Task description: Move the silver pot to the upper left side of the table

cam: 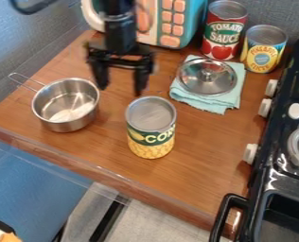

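In the camera view, one black gripper (121, 90) hangs down from the top edge over the wooden surface (206, 172), its two fingers apart, above the area between one silver pot and one can of corn. The single pot (66, 124) stands upright near the left side of the surface, its one wire handle (25, 81) pointing to the upper left; a pale patch inside it is perhaps only a reflection. Three cans stand upright in all: the corn can (152, 142), green and yellow, near the middle, to the right of the pot and apart from it; and two more at the upper right, a red and white can (224, 30) with tomatoes pictured and, just beside it, a yellow and blue can (264, 49). In front of those two, one silver lid (206, 85) with one knob lies on one light blue-green cloth (221, 104). One turquoise toy microwave (193, 19) with orange buttons stands at the top, behind the gripper. Along the right edge is one black toy stove (275, 146), with three pale knobs on its near side, two burners partly in sight, and one black handle (223, 220) at its lower left.
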